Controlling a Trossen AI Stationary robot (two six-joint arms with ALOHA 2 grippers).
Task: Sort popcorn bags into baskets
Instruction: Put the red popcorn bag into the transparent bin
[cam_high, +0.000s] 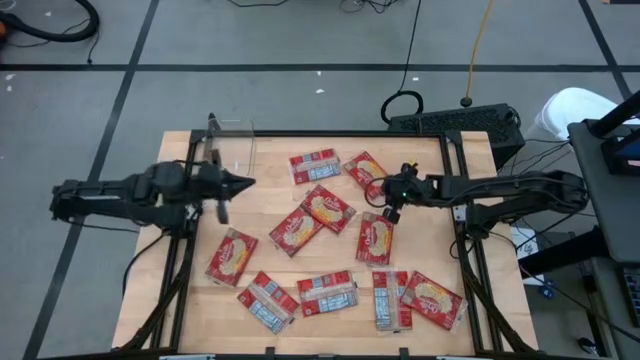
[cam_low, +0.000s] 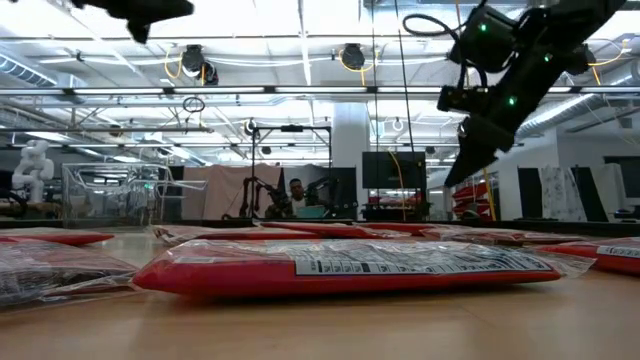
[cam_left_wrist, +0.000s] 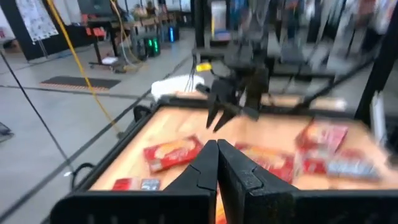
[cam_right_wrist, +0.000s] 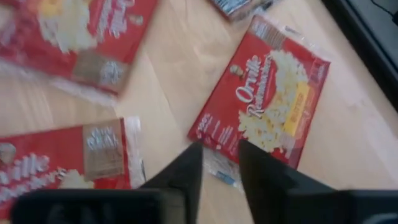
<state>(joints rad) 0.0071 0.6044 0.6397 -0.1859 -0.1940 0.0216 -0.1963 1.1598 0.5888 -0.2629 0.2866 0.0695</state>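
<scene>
The counter (cam_high: 420, 150) is seen from above as a wooden top with about eleven popcorn bags (cam_high: 327, 207) scattered flat over its middle and near half, and one clear basket (cam_high: 232, 150) standing at its far left corner with nothing seen inside. The left end effector (cam_high: 232, 185) is held over the counter's left side just beside the basket, its fingers pressed together and empty. The right end effector (cam_right_wrist: 219, 163) is poised above the far right cluster, its fingers apart and closed on nothing. The nearest bag (cam_right_wrist: 261, 99) is judged the likely pick: it lies directly under and just ahead of the right fingertips, its long axis running diagonally across the line of the jaws, and the right arm is far nearer to it than the left. That bag's printed face is shown by the high view and the right wrist view; the low view shows the end effector raised well clear of the bags
</scene>
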